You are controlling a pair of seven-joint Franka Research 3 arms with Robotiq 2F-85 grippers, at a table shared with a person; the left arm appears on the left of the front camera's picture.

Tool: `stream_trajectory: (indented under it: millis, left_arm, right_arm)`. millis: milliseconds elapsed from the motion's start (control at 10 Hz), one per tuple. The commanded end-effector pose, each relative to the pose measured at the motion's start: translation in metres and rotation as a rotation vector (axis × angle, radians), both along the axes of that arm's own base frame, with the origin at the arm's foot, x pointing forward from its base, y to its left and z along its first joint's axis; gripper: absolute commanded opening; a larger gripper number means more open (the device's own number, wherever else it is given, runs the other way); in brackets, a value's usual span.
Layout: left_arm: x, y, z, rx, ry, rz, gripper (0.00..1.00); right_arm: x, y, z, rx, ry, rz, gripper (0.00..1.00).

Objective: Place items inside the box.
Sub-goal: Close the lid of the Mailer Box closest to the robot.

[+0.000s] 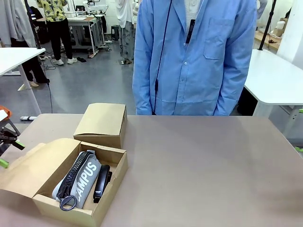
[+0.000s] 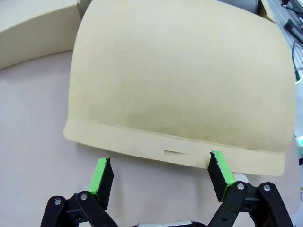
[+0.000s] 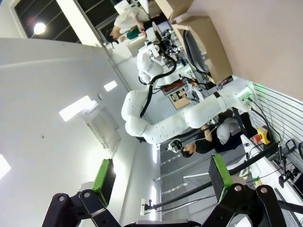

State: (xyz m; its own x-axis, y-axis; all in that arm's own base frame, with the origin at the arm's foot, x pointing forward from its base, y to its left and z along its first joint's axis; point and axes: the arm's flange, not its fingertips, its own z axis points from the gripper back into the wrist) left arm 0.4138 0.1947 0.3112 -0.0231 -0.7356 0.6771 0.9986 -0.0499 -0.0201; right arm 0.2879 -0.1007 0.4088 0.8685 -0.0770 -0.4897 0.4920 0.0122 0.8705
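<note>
The grey pouch [image 1: 78, 181] and one black stapler [image 1: 102, 182] already lie in the box [image 1: 112, 174] at lower left. My left claw [image 2: 161, 176] hangs wide and empty before the lid flap [image 2: 180, 85]; my right claw [image 3: 161, 178] gapes wide, holding nothing. Packing seems nearly done; closing the flap looks next. Anything under the pouch is hidden.

Grey floor [image 1: 90, 80] w/ cables; white tables [image 1: 14, 56] left & right [image 1: 277, 78]; cluttered workbench [image 1: 85, 21] at back; bright ceiling lights [image 3: 75, 108] overhead.
</note>
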Motion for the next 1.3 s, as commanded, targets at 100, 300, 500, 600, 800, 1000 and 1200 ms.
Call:
stream_trajectory:
  millis: [100, 300, 500, 600, 800, 1000, 1200]
  left_arm:
    - [-0.004, -0.01, -0.013, -0.042, -0.003, -0.035, 1.0]
    - [-0.003, -0.015, -0.018, -0.048, 0.001, -0.035, 1.0]
    - [0.001, -0.013, -0.026, 0.002, 0.008, -0.017, 1.0]
    - [0.001, -0.012, -0.032, 0.027, 0.018, -0.02, 1.0]
    - [0.003, -0.009, -0.035, 0.065, 0.008, -0.007, 1.0]
    - [0.005, -0.004, -0.043, 0.121, 0.007, 0.007, 1.0]
    - [0.007, -0.002, -0.048, 0.137, 0.01, 0.014, 1.0]
  right_arm:
    - [0.002, -0.001, 0.007, 0.014, 0.016, -0.006, 1.0]
    - [0.002, -0.001, 0.007, 0.014, 0.016, -0.006, 1.0]
    - [0.002, -0.001, 0.007, 0.014, 0.016, -0.006, 1.0]
    - [0.002, -0.001, 0.007, 0.014, 0.016, -0.006, 1.0]
    - [0.002, -0.001, 0.007, 0.014, 0.016, -0.006, 1.0]
    - [0.002, -0.001, 0.007, 0.014, 0.016, -0.006, 1.0]
    - [0.002, -0.001, 0.007, 0.014, 0.016, -0.006, 1.0]
